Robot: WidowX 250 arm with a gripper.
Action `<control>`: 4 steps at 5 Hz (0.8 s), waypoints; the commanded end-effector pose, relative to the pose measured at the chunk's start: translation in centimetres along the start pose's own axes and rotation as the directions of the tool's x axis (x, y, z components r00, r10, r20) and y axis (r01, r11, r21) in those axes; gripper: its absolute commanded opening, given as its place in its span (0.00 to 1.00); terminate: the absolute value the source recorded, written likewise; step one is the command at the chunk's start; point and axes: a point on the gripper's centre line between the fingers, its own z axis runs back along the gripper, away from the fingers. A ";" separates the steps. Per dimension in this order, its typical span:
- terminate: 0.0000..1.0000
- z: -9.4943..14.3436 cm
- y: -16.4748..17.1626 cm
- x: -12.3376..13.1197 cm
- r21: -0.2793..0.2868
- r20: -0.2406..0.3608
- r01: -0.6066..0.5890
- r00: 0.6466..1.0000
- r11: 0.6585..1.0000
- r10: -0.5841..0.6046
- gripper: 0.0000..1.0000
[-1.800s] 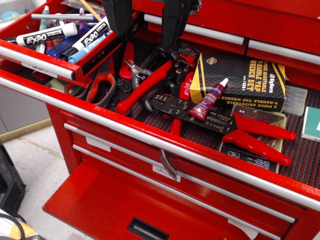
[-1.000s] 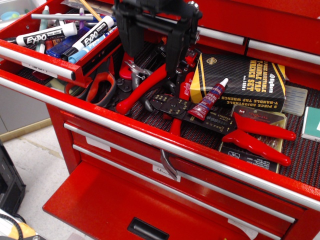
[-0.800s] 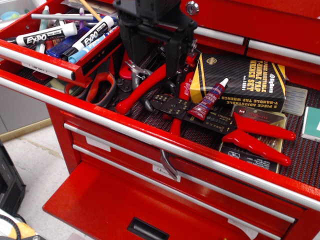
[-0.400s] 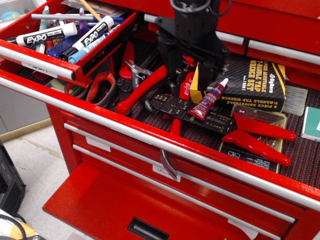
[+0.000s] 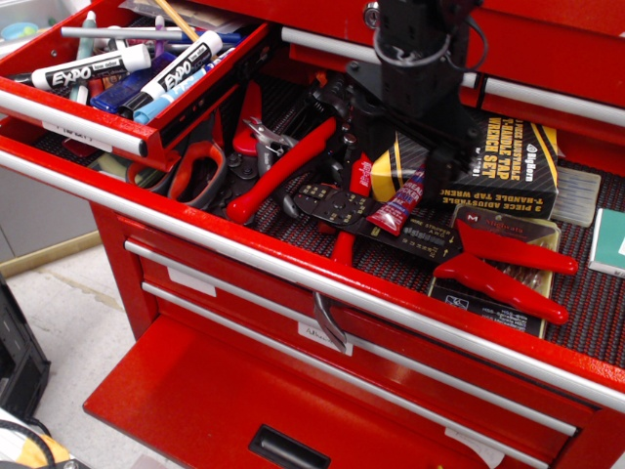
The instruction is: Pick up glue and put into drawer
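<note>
The glue (image 5: pixel 394 212) is a small red tube with a purple-blue label. It lies tilted on black crimpers on the toolbox's open top shelf. Its white nozzle end is hidden behind a finger. My black gripper (image 5: pixel 408 168) hangs right over the tube's upper end. It is open and empty, with one finger (image 5: pixel 375 137) to the tube's left and the other (image 5: pixel 440 181) at its upper right. An open red drawer (image 5: pixel 186 391) sticks out at the bottom front. Another open drawer (image 5: pixel 73 117) at the top left holds Expo markers.
A black and yellow tap wrench box (image 5: pixel 513 161) lies just right of the gripper. Red-handled pliers (image 5: pixel 508 259) lie on a case at the front right. A red-handled tool (image 5: pixel 283 171), scissors (image 5: pixel 195 171) and black crimpers (image 5: pixel 337 205) crowd the left. A silver rail (image 5: pixel 293 278) runs along the shelf front.
My gripper has moved right, from over the red-handled tools at the left to above the glue, and it now covers the nozzle. The glue has not moved.
</note>
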 end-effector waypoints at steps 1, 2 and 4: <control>0.00 -1.3 -0.4 0.8 -0.018 0.103 0.013 0.995 1.000 -0.011 1.00; 0.00 -2.0 -0.4 0.5 -0.023 0.128 -0.014 0.992 1.000 0.017 1.00; 0.00 -2.1 -0.5 0.6 -0.030 0.141 -0.065 0.988 0.997 0.069 0.00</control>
